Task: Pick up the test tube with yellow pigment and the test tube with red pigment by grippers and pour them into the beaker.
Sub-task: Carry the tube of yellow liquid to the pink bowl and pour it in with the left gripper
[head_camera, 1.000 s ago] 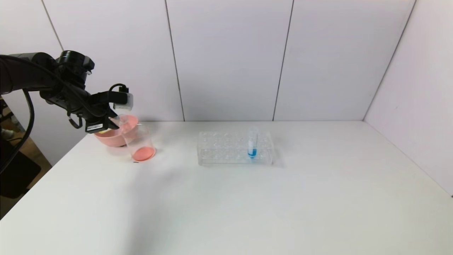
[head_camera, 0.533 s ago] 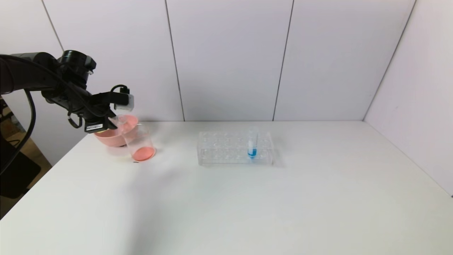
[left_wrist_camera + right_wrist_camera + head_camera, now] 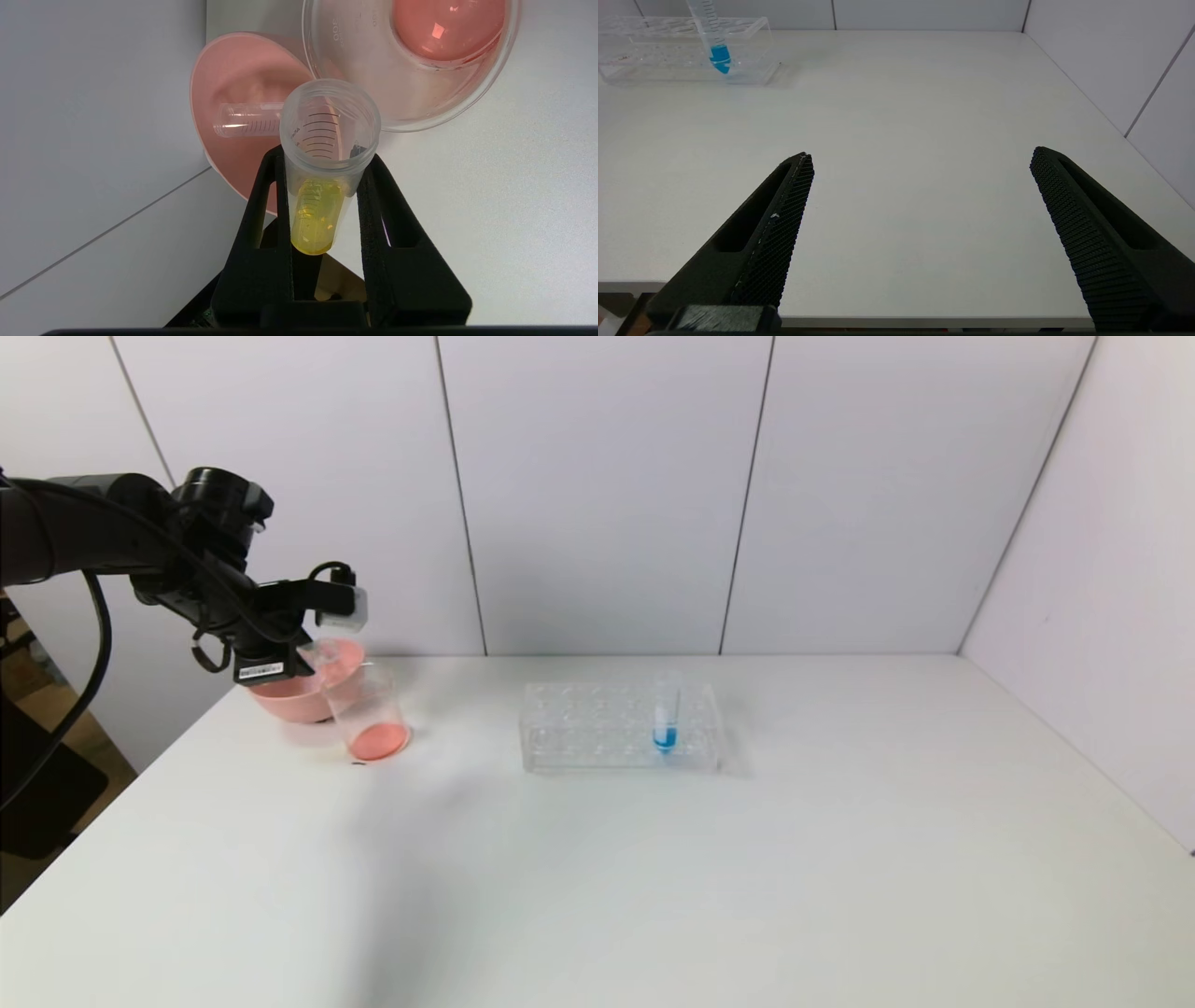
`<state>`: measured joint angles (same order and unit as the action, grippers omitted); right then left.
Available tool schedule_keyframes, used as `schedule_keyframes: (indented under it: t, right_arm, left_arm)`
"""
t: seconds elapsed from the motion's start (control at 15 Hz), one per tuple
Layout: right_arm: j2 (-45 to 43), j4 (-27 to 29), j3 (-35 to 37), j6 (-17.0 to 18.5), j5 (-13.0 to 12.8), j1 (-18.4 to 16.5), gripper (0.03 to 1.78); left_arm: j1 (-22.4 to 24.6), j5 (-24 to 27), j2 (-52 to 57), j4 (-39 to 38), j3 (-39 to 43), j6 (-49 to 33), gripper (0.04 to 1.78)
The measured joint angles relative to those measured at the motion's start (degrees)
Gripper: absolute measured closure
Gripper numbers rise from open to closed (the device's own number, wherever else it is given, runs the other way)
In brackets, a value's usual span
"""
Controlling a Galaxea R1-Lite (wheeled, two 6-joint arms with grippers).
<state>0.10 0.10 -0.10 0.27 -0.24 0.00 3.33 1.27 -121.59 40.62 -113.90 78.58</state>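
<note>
My left gripper (image 3: 301, 658) (image 3: 322, 156) is shut on the test tube with yellow pigment (image 3: 316, 219). The tube is tilted, its open mouth pointing towards the beaker (image 3: 366, 695) (image 3: 348, 56). The yellow liquid sits at the tube's round end. The tube hangs over the pink bowl's near rim, just left of the beaker. A pool of red-orange liquid lies in the beaker. No tube holding red pigment is in view. My right gripper (image 3: 920, 153) is open and holds nothing, low over the table's front edge.
A pink bowl (image 3: 297, 698) (image 3: 233, 70) stands behind and to the left of the beaker, with an empty clear tube (image 3: 247, 119) lying in it. At mid-table, a clear rack (image 3: 597, 728) (image 3: 654, 65) holds a tube with blue liquid (image 3: 666, 717) (image 3: 715, 44).
My left gripper has turned a little in place, with the yellow tube still held. Nothing else has moved.
</note>
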Motion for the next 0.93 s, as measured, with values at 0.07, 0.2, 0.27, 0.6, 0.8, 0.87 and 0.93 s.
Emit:
schedule_keyframes:
  t: [0.07,0.2,0.27,0.6,0.8,0.87,0.93]
  right_arm:
    - [0.0,0.0,0.0,0.0,0.0,0.0,0.11]
    - [0.0,0.0,0.0,0.0,0.0,0.0,0.11]
    - [0.0,0.0,0.0,0.0,0.0,0.0,0.11]
    - [0.0,0.0,0.0,0.0,0.0,0.0,0.11]
    - [0.0,0.0,0.0,0.0,0.0,0.0,0.11]
    - [0.0,0.0,0.0,0.0,0.0,0.0,0.11]
    - [0.0,0.0,0.0,0.0,0.0,0.0,0.11]
  left_arm:
    - [0.0,-0.1,0.0,0.2,0.0,0.2,1.39]
    - [-0.2,-1.3,0.2,0.5,0.0,0.6,1.39]
    - [-0.4,-1.8,0.4,0.5,0.0,0.7,1.39]
    - [-0.7,-4.0,0.7,0.8,0.0,0.9,1.39]
    - [-1.2,-6.2,0.9,1.0,0.0,1.1,1.39]
    - [-1.3,-6.6,1.0,1.0,0.0,1.5,1.39]
    - [-1.4,-7.4,1.0,1.0,0.0,2.0,1.39]
